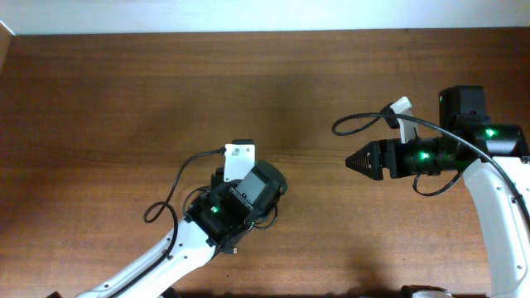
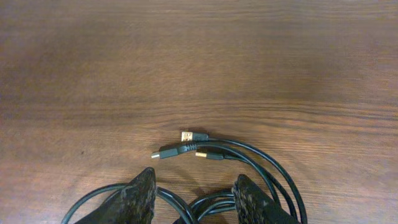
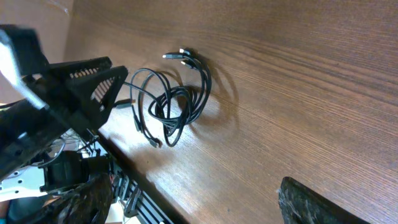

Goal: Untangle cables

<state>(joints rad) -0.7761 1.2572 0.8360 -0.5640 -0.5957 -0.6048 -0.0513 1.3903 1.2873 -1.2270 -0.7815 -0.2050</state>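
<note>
While my left gripper (image 2: 194, 175) grips them, the tangled black cables (image 2: 184, 149) hang above the wooden table (image 2: 199, 56) at the lower middle of the left wrist view. My right gripper (image 3: 189, 186) is spread wide, holding nothing, well apart from them.

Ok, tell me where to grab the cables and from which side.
Grip the cables just behind the plug ends, coming straight down with jaws across the cord. The plugs poke clear of the coil; the loops behind overlap, so pinching there likely catches several strands.
</note>
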